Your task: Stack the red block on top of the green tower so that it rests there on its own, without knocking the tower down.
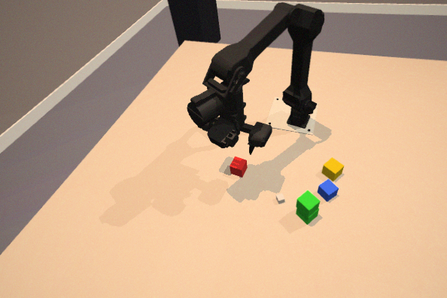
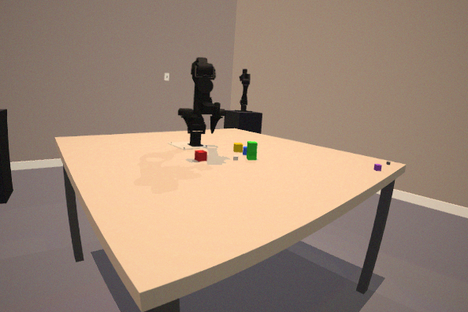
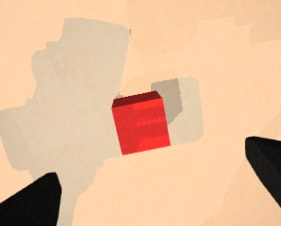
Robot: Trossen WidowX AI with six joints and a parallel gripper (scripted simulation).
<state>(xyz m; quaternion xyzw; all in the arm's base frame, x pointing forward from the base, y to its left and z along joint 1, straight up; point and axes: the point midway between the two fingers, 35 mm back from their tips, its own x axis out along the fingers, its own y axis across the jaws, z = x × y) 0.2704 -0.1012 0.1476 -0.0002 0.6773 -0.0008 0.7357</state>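
The arm (image 1: 263, 34) folds downward, fingers spread wide, holding nothing.

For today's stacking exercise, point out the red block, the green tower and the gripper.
red block (image 3: 140, 123): wrist view, top face.
green tower (image 1: 308, 201): top view, top face of upper block.
gripper (image 3: 157, 190): wrist view, midway between the open fingertips.

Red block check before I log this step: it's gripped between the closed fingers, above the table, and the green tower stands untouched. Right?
Not quite. The red block is not gripped: the wrist view shows it lying on the table with the gripper open above it, fingers wide apart and touching nothing. The green tower does stand untouched.
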